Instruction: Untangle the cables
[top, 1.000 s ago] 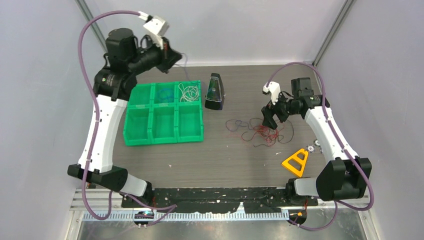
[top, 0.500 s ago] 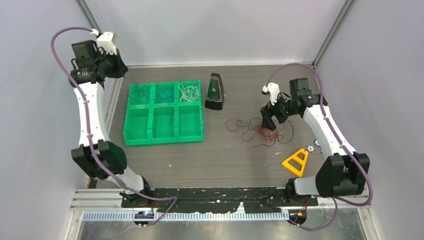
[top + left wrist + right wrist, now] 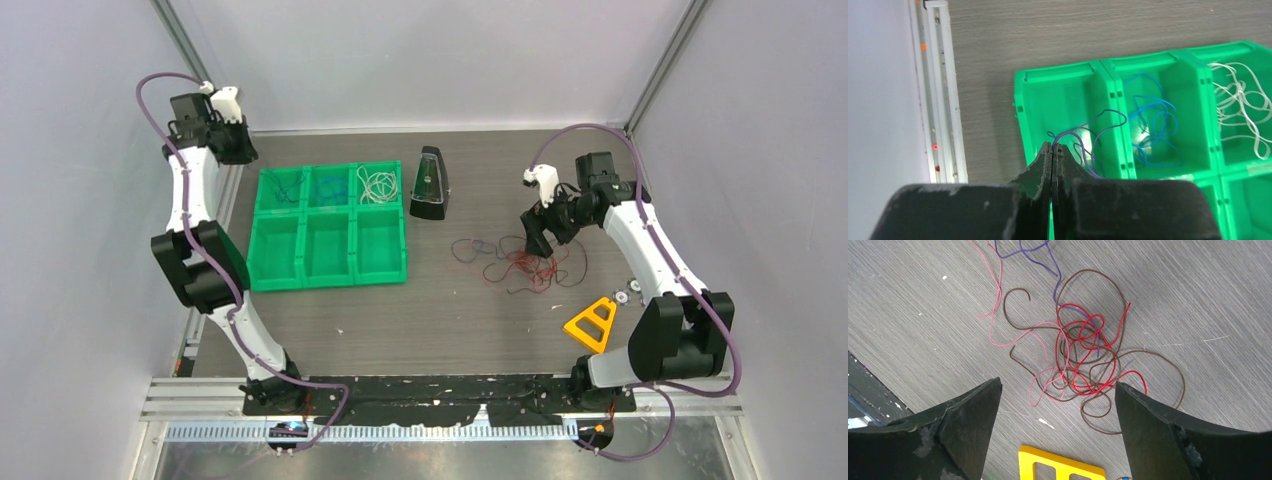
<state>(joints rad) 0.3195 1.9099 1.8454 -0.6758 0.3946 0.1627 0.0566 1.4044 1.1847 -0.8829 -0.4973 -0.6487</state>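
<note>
Right, the left end effector [image 3: 1053,146] is up at the far left corner of the counter [image 3: 430,325], and its jaws are pressed flat together on a thin purple cable [image 3: 1113,111]. That cable curls out from the tips, loops once, and drops into the back-left compartment of the green six-compartment bin [image 3: 1063,75]. Next door, the back-middle compartment holds a blue cable [image 3: 1153,117] in loose coils. The back-right one holds a white cable [image 3: 1243,100] bunched in loops. From above, the three front compartments look bare.

Now over to the right side. The right end effector [image 3: 1058,385] hangs above the counter with its jaws spread wide apart, gripping nothing. Directly beneath it lies a tangle of cables [image 3: 1083,360]. Red strands knot through the middle, and a brown cable [image 3: 1158,365] sweeps round them in big arcs. A pink cable [image 3: 998,335] trails off to one side. Another purple strand [image 3: 1033,252] wanders out past the edge of the wrist view.

From the overhead camera, that tangle sits right of centre on the counter, well apart from the bin. A black metronome [image 3: 430,185] stands upright between the two, just beside the bin's back-right corner. A yellow triangle [image 3: 592,323] lies flat near the tangle, on the side towards the arm bases.
</note>
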